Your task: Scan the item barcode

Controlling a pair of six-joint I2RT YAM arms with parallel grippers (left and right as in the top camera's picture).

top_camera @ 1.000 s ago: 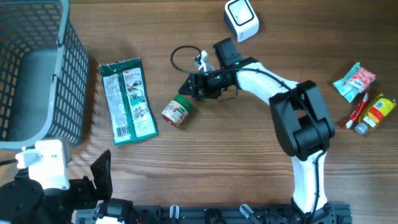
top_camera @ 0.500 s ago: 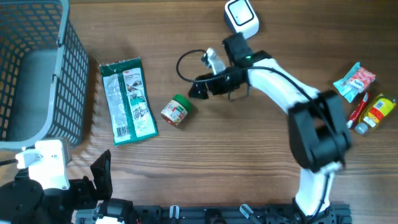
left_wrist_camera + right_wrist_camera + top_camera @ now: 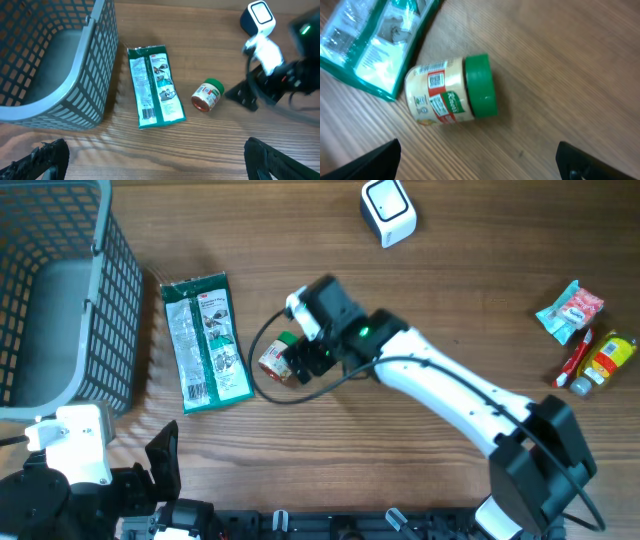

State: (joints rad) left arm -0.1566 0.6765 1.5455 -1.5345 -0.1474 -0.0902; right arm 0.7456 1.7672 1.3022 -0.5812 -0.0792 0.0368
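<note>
Currently right gripper (image 3: 477,162) spread wide, pinching nothing. Jar (image 3: 447,95) lies on its side on the table (image 3: 560,60) just ahead of its fingers, untouched, barcode label facing up. Left gripper (image 3: 160,160) likewise spread, empty, well apart from the jar.

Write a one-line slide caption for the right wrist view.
Open right gripper over a green-lidded jar lying on its side beside a green packet on the wooden table.

overhead: top-down | left wrist: far, oblique | right wrist: near | shared: jar (image 3: 440,97)
</note>
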